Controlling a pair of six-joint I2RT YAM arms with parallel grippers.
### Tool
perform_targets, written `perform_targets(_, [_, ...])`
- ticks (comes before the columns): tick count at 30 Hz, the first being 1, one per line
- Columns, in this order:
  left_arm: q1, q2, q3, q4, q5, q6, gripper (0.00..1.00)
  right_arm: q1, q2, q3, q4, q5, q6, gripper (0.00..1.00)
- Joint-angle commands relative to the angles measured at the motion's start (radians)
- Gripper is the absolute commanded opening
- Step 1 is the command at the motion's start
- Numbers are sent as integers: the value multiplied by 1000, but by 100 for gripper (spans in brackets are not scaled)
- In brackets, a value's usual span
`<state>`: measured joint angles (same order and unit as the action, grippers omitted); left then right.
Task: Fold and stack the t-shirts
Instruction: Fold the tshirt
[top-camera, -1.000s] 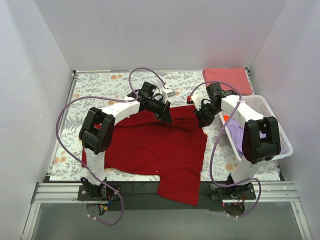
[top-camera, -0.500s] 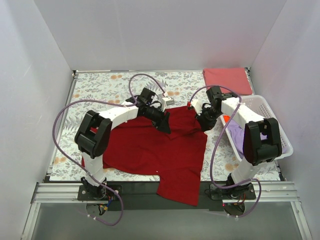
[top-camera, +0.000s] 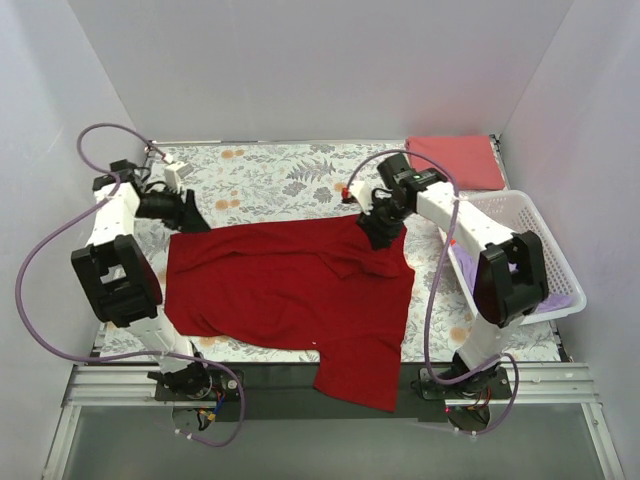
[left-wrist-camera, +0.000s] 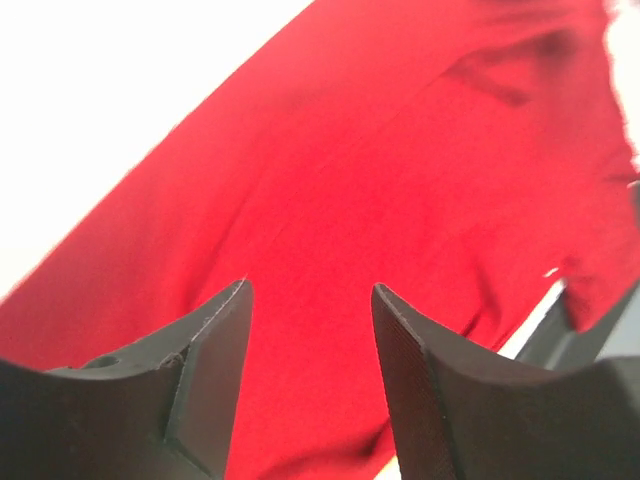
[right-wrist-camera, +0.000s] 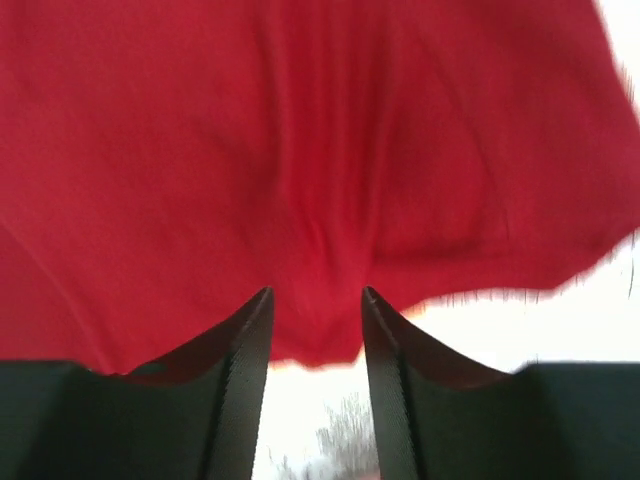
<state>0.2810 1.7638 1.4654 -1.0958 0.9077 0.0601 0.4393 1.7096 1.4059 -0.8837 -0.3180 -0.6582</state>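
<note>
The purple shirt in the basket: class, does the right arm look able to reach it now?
Probably yes: the purple shirt lies in the open-topped basket beside that arm, and the right claw stands open over the red shirt. Its own elbow hangs over the basket.

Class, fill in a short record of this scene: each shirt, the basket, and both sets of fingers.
crimson shirt: spread out on floral cloth, near corner hanging past it
pinkish-red shirt: folded, far right corner
basket: right side, lavender shirt inside
left gripper: fingers open, at crimson shirt's far left corner
right gripper: fingers open, at its far right edge
</note>
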Motion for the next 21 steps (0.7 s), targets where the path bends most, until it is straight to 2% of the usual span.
perform_targets(1, [82, -4, 1, -154, -99, 204, 48, 82, 90, 106, 60, -29, 135, 45])
perform_targets(2, [102, 3, -7, -142, -149, 214, 45, 101, 113, 128, 77, -30, 152, 42])
perform_targets(8, [181, 54, -66, -58, -276, 282, 40, 210, 324, 277, 137, 2, 206, 42])
perform_targets(12, [181, 85, -92, -26, -335, 273, 42, 242, 381, 304, 158, 23, 213, 42])
perform_targets(15, [181, 103, -108, -21, -332, 253, 47, 251, 407, 327, 163, 26, 220, 43])
perform_targets(21, [182, 92, -154, 34, -357, 227, 48, 268, 444, 378, 163, 33, 232, 43])
